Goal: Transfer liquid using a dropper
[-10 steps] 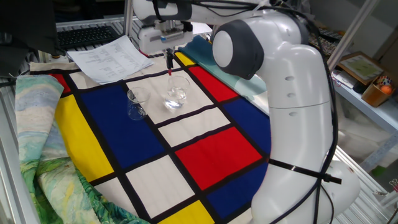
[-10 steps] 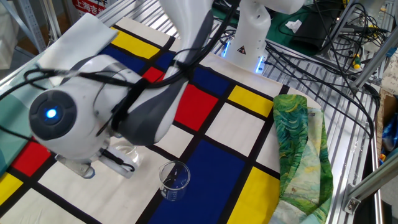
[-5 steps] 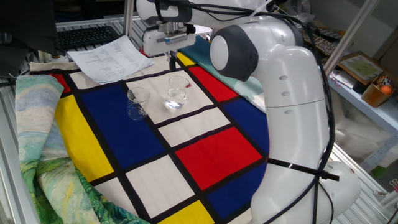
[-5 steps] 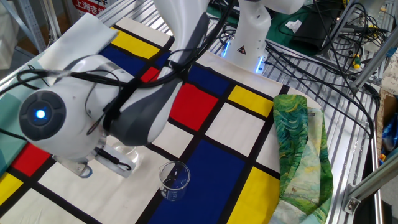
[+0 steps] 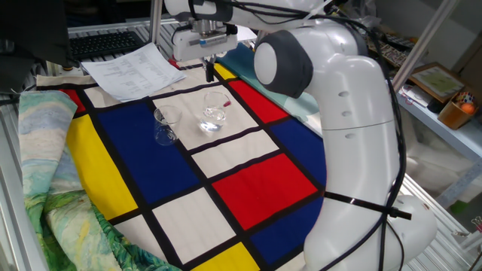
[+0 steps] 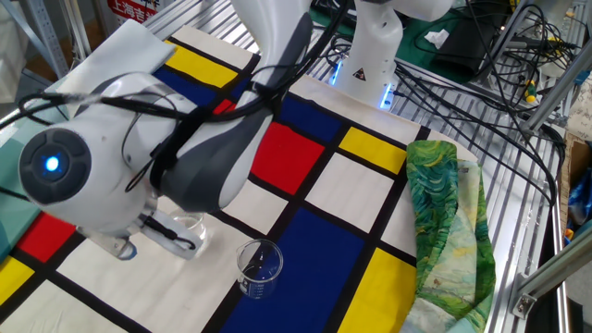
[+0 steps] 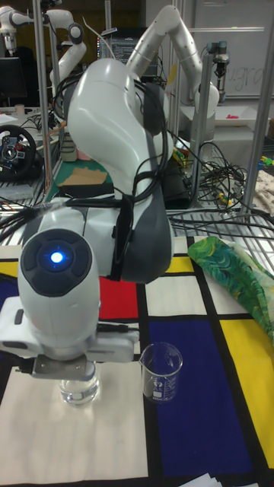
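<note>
A rounder clear glass point(image 5: 213, 114) stands on the checkered cloth with a little clear liquid point(image 5: 212, 125) glinting at its bottom. The dropper point(image 5: 224, 101) leans inside this glass, its red bulb at the right rim. My gripper point(image 5: 209, 75) hangs a short way above and behind the glass, shut, holding nothing. The small beaker point(image 5: 166, 125) stands to the left of the glass. In the other fixed view my wrist covers most of the glass point(image 6: 188, 228), and the beaker point(image 6: 259, 268) stands free. The tall fixed view shows the glass point(image 7: 79, 389) under my hand, beside the beaker point(image 7: 160, 371).
Printed papers point(image 5: 132, 68) and a keyboard point(image 5: 105, 44) lie behind the cloth. A green patterned fabric point(image 5: 47, 158) is bunched along the left edge. My own arm and base point(image 5: 361, 150) fill the right side. Cables point(image 6: 462, 55) run past the table's far end.
The gripper has let go of the dropper, which now leans in the glass. The beaker and glass have not moved.
</note>
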